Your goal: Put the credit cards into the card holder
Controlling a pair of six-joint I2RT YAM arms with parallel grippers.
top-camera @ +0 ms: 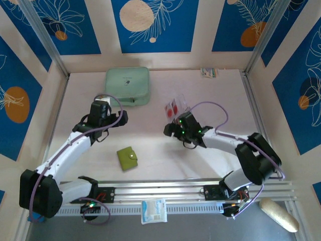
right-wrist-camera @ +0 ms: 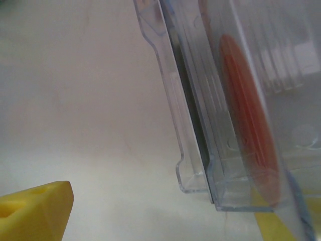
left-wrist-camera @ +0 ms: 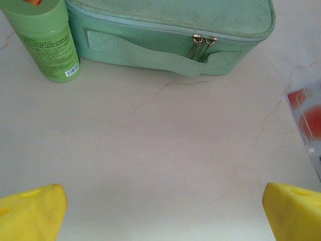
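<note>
A clear plastic rack with red round marks lies right of the table's middle. In the right wrist view the rack looms close, partly in front of the right fingertip (right-wrist-camera: 273, 228). My right gripper (top-camera: 174, 122) (right-wrist-camera: 160, 218) is open at its near edge and holds nothing. The card holder (top-camera: 127, 158), a small olive-green wallet, lies shut near the front, apart from both grippers. My left gripper (top-camera: 104, 106) (left-wrist-camera: 163, 216) hangs open over bare table, its yellow fingertips (left-wrist-camera: 30, 213) wide apart. The rack shows at its right edge.
A mint-green zip case (top-camera: 127, 85) (left-wrist-camera: 170, 30) lies at the back left, with a green canister (left-wrist-camera: 45, 40) beside it. A small packet (top-camera: 209, 73) sits by the back wall. A wipes pack (top-camera: 153, 211) and a beige object (top-camera: 278, 215) lie beyond the front rail.
</note>
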